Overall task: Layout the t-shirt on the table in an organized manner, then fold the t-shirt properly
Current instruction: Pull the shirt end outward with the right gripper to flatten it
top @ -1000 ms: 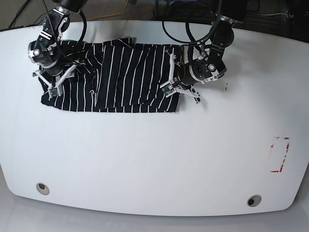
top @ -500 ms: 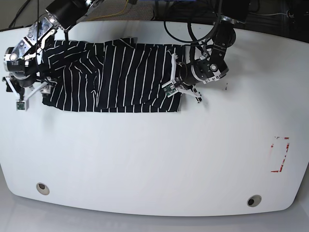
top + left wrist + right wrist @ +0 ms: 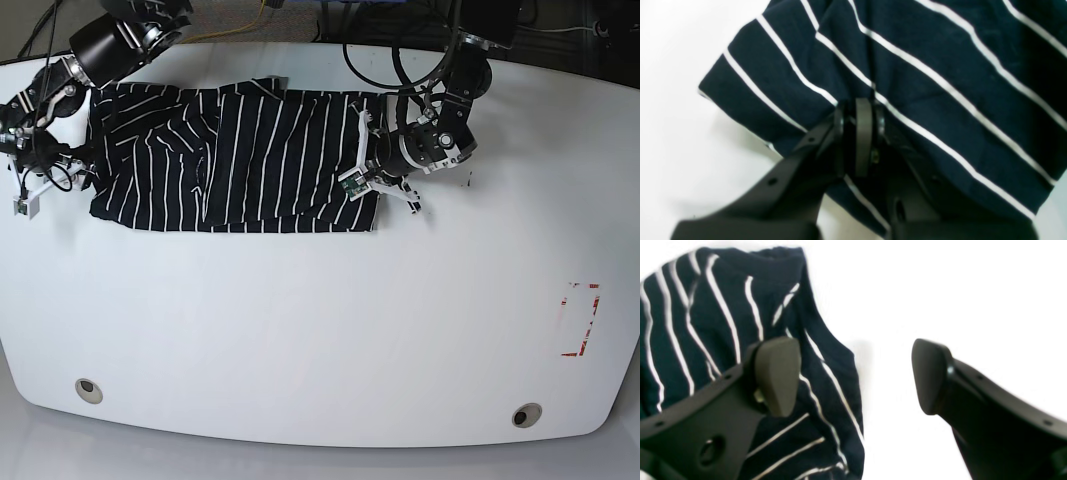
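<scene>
Left jaws pinching t-shirt [image 3: 927, 76] edge, right jaws spread beside it

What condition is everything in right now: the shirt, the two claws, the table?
T-shirt: lying flat on the table, partly folded over itself, still rumpled.
Left claw: shut, pinching the shirt's edge.
Right claw: open, holding nothing, one finger over the shirt's edge.
Table: white, with a red-marked rectangle.

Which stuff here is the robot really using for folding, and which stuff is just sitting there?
For the job:
- t-shirt, black with white stripes
- table it lies on
- left tool, shut on the shirt's edge
- right tool, open beside the shirt

Just there:
- red-marked rectangle
- two round grommets
- cables at the back
</scene>
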Available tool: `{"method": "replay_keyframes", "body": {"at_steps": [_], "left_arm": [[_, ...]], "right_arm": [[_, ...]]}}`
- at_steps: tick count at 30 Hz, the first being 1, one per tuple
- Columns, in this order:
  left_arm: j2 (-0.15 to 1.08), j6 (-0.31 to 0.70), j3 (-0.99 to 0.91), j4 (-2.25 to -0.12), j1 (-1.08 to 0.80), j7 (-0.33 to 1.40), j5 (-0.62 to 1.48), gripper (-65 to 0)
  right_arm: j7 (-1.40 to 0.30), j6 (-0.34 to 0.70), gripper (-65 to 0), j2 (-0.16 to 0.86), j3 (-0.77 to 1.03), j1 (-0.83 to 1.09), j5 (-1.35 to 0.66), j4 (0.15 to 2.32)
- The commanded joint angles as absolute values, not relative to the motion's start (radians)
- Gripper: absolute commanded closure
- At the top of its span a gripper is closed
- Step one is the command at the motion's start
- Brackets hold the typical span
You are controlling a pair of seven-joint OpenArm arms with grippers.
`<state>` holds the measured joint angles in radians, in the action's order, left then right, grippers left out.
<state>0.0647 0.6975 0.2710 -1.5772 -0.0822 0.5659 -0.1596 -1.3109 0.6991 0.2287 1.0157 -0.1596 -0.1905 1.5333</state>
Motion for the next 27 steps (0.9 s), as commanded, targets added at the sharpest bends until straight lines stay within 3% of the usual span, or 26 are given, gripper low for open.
{"method": "replay_keyframes", "body": {"at_steps": [1,12,27], "left_arm": [[0.079,0.698,0.268,-1.58,-0.081,0.619,-0.206,-3.1],[0.082,0.698,0.268,-1.58,-0.079,0.619,-0.206,-3.1],[0.082,0.698,0.268,-1.58,-0.079,0.619,-0.206,-3.1]], "right_arm": [[-1.302,0.698,-50.3,0.289,1.017,-0.165,-0.274,1.454],[-1.296,0.698,-50.3,0.438,0.967,-0.117,-0.619,1.147],[-1.297,0.698,-50.3,0.429,0.86,-0.053,-0.822,1.136]]}}
